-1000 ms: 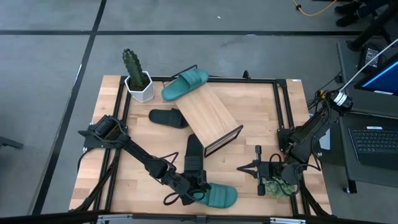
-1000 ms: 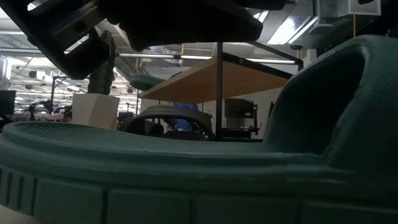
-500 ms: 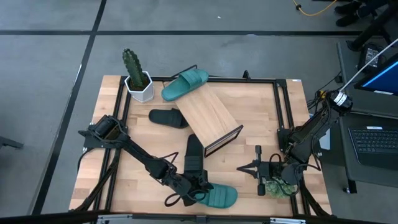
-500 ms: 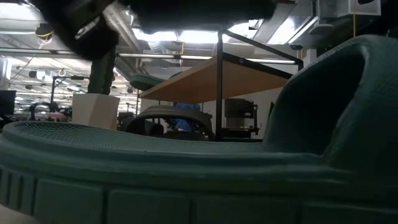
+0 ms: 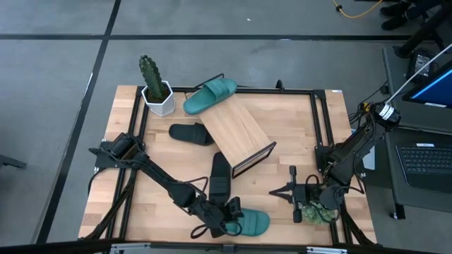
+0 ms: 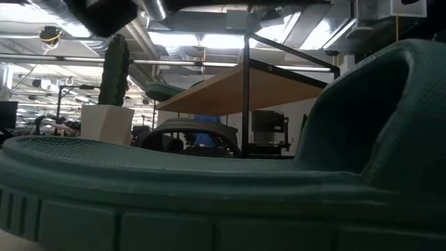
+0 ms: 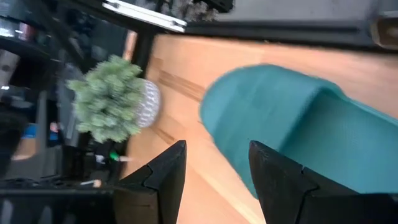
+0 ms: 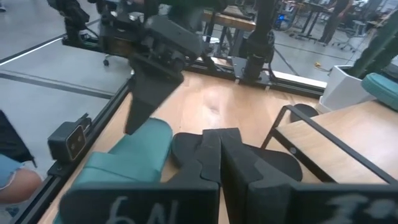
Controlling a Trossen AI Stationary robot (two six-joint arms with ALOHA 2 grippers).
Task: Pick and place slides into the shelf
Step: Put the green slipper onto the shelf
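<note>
Shelf (image 5: 237, 132) mid-surface (image 5: 311, 134). One slide (image 5: 210, 95) at shelf's far end, another (image 5: 191, 132) left of shelf, third (image 5: 219, 178) before shelf, fourth (image 5: 248, 223) at near edge. Cactus pot (image 5: 157, 90) far-left corner. Left claw (image 5: 220, 224) at fourth slide's left end; right claw (image 5: 292, 193) right of it.

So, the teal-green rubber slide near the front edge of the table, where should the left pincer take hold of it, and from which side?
Probably at the heel end of the teal-green rubber slide, coming from above. It lies flat, sole down, and the heel end points toward the left pincer, whose fingers are open just before it. The wide strap sits at the far end, so the flat heel rim is nearest.
</note>
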